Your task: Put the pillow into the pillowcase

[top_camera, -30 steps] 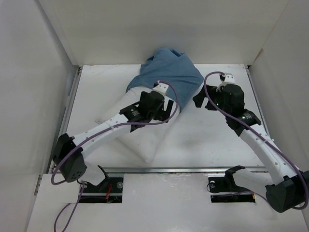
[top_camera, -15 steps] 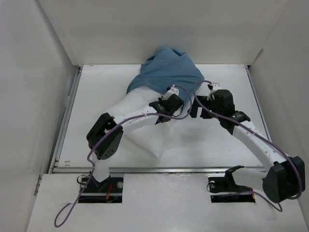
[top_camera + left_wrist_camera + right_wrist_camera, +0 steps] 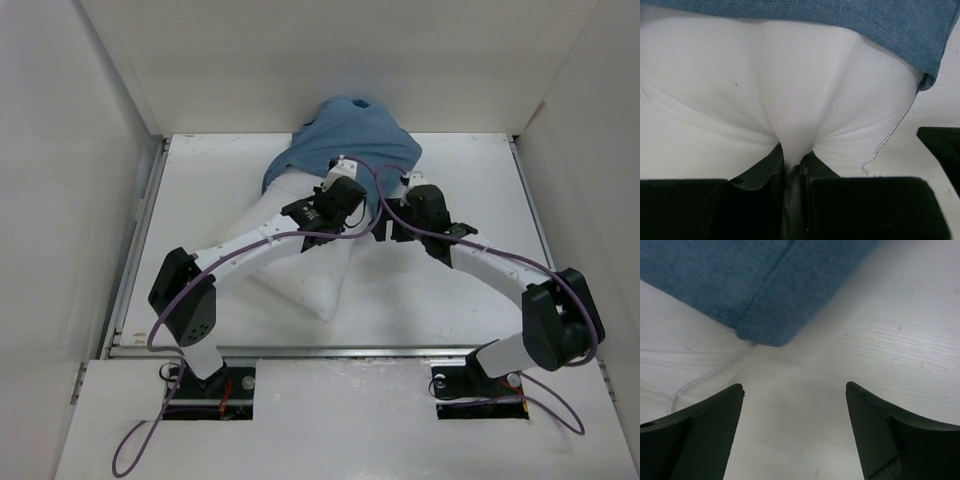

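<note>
The pillow (image 3: 305, 280) is half covered, with the left pincer (image 3: 791, 161) clenched on it and the right pincer (image 3: 795, 405) released.
Top view: the pillow lies slantwise on the tabletop (image 3: 450, 300), its far end under the pillowcase (image 3: 350, 145), which bunches against the back wall (image 3: 330, 60); both pincers sit near the blue hem. Left wrist: black fingers (image 3: 765, 170) pinch a ridge of white pillow fabric, the hem just beyond. Right wrist: fingers (image 3: 700, 430) spread wide, grasping nothing, above the tabletop, the pillowcase corner just ahead.
</note>
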`<state>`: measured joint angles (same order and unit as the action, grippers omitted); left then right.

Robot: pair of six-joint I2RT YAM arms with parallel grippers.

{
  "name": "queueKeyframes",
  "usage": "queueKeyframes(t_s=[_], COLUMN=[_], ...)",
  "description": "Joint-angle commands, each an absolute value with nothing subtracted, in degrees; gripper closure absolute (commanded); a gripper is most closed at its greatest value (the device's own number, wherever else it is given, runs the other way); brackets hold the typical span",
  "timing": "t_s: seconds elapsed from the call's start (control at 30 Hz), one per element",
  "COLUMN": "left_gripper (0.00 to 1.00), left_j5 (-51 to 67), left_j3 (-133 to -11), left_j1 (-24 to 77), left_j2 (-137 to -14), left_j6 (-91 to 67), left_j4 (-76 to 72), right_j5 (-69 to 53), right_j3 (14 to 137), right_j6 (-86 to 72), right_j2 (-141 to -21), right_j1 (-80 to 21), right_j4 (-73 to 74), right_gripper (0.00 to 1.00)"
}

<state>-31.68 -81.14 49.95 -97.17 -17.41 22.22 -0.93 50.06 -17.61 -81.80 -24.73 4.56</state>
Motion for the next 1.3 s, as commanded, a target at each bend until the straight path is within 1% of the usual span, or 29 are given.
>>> queueKeyframes(t_s=[0.0, 0.1, 0.13, 0.17, 0.4, 0.43, 0.5, 0.53, 0.63, 0.67, 0.73, 0.77, 0.8, 0.83, 0.87, 0.9, 0.93, 0.97, 1.0, 1.03, 1.1, 1.17, 1.23, 1.27], left_gripper=[1.00, 1.00, 1.00, 1.00, 1.00, 1.00, 1.00, 1.00, 1.00, 1.00, 1.00, 1.00, 1.00, 1.00, 1.00, 1.00, 1.00, 1.00, 1.00, 1.00, 1.00, 1.00, 1.00, 1.00], left_j5=[-30.76, -30.15, -30.15, -30.84, -32.70, -32.70, -32.17, -32.17, -32.17, -32.17, -29.90, -28.40, -27.08, -24.11, -23.39, -23.38, -22.86, -22.85, -22.85, -22.85, -22.85, -24.33, -25.04, -25.05], left_j3=[-84.01, -85.69, -86.82, -87.36, -88.07, -88.07, -88.59, -88.59, -89.20, -89.21, -90.96, -92.01, -93.15, -96.38, -98.42, -100.35, -103.85, -105.19, -106.34, -107.04, -107.67, -106.27, -106.26, -105.56], left_j1=[49.83, 49.83, 49.83, 49.83, 48.78, 48.78, 48.78, 48.78, 48.16, 47.55, 47.55, 46.94, 46.93, 46.93, 46.93, 46.93, 46.93, 46.93, 46.93, 47.46, 47.99, 47.99, 47.99, 47.99], left_j2=[-93.78, -93.78, -93.78, -93.78, -91.93, -91.41, -91.41, -91.41, -92.02, -92.63, -93.59, -94.39, -96.22, -97.37, -98.51, -100.44, -101.15, -101.77, -101.78, -102.30, -102.30, -101.78, -101.78, -101.78], left_j6=[-16.79, -16.26, -15.74, -15.73, -13.89, -13.89, -13.89, -13.89, -13.89, -13.89, -13.89, -13.89, -13.89, -13.89, -13.89, -14.93, -15.55, -16.17, -16.17, -16.69, -17.23, -17.75, -18.28, -18.28], left_j4=[19.68, 19.69, 20.47, 20.48, 21.53, 21.53, 20.92, 20.92, 20.39, 19.61, 17.06, 16.27, 14.69, 14.68, 13.89, 13.89, 13.36, 12.75, 12.74, 12.22, 11.08, 10.28, 10.28, 10.28], right_j5=[4.91, 6.67, 7.29, 10.69, 20.55, 21.44, 23.11, 24.77, 24.36, 22.61, 16.21, 7.47, 2.16, -4.94, -19.71, -26.74, -33.85, -46.28, -50.76, -52.71, -52.04, -55.53, -61.49, -61.00], right_j3=[54.40, 55.63, 56.42, 57.03, 63.18, 63.89, 65.38, 66.96, 66.97, 66.10, 66.09, 66.09, 66.70, 66.71, 67.41, 67.41, 67.41, 66.89, 66.36, 66.36, 65.75, 65.21, 65.21, 65.21], right_j6=[-15.73, -16.86, -17.57, -18.54, -23.12, -23.12, -23.73, -23.73, -23.74, -22.60, -17.51, -16.45, -15.74, -12.43, -10.91, -9.94, -7.84, -6.95, -5.81, -4.76, -4.04, -4.91, -4.92, -4.92], right_j2=[-83.23, -86.20, -87.00, -87.88, -94.12, -94.83, -96.24, -96.85, -95.11, -94.05, -89.58, -87.91, -84.58, -82.90, -81.40, -79.99, -77.63, -76.65, -75.94, -74.63, -74.09, -74.09, -74.61, -75.32], right_j1=[-27.15, -27.16, -27.16, -27.16, -27.16, -27.16, -27.16, -27.16, -27.16, -27.16, -28.30, -30.56, -32.24, -33.91, -37.32, -38.92, -40.15, -40.86, -40.87, -40.87, -40.00, -38.94, -37.19, -36.66], right_j4=[-4.56, -6.94, -8.07, -8.09, -8.17, -8.17, -6.87, -5.64, -3.08, -3.08, 0.69, 2.53, 4.20, 6.48, 6.50, 6.50, 3.63, 1.95, 0.63, -0.25, -1.84, -4.81, -6.32, -6.33], right_gripper=[0.12, 0.13, 0.15, 0.15, 0.24, 0.36, 0.51, 0.70, 0.91, 1.00, 1.00, 1.00, 1.00, 1.00, 1.00, 1.00, 1.00, 1.00, 1.00, 1.00, 1.00, 1.00, 1.00, 1.00])
